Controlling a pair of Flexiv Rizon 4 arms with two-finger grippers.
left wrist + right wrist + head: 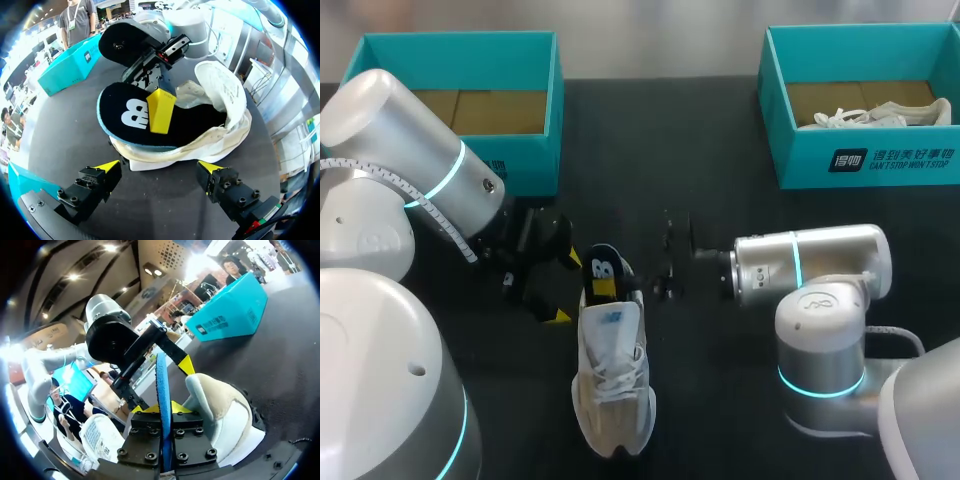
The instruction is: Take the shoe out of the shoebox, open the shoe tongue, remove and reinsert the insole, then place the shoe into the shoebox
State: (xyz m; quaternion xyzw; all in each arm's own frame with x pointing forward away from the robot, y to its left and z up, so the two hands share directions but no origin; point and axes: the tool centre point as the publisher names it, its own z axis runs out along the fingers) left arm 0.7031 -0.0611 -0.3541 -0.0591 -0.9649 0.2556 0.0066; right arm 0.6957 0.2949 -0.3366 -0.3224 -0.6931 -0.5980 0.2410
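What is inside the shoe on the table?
The black insole sits partly in the shoe. Its heel end sticks out, gripped by the right pincer. Its front end cannot be seen, because the shoe covers it.

R shoebox (865, 170): front wall carried a dark logo block w/ two lines of dark print beside it, characters over Latin caps. Legible, but not copied out here. L shoebox (525, 160): a scrap of dark print on front wall, mostly hidden behind left arm (410, 140), unreadable. Insole (125, 117): large white letter-style logo on black heel end. Shoe (610, 370): small bluish mark near the opening, too small to read. Left arm's joint had a ring of tick marks, no nos. legible.
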